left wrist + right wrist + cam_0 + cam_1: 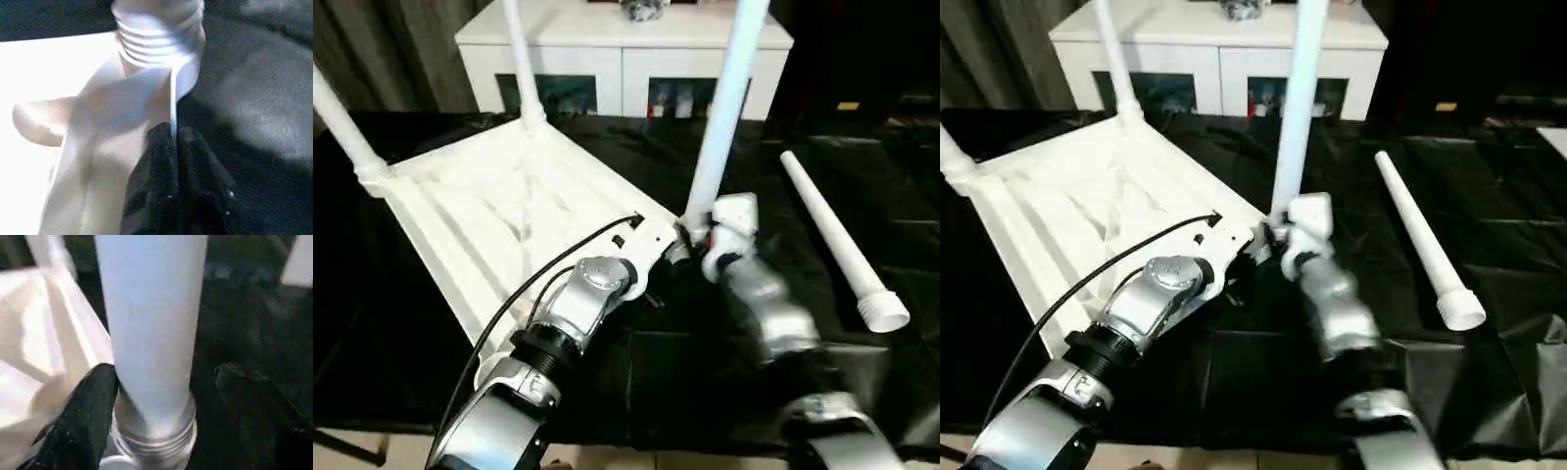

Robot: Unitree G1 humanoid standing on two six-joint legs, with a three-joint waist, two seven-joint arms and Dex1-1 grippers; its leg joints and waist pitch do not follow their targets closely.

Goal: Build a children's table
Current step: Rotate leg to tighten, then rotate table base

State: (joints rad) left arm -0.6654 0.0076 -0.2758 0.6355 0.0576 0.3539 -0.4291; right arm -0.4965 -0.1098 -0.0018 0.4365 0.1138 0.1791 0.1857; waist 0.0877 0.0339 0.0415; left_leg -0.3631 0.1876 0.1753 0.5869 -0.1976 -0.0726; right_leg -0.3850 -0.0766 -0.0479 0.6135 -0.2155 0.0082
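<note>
One upturned tabletop, three standing legs, one loose leg, one cabinet.

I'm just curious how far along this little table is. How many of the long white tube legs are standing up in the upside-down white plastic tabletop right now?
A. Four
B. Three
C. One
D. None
B: three long white tube legs stand in corner sockets of the upside-down white plastic tabletop, at and, while the fourth white leg lies loose on the black cloth beside it.
</note>
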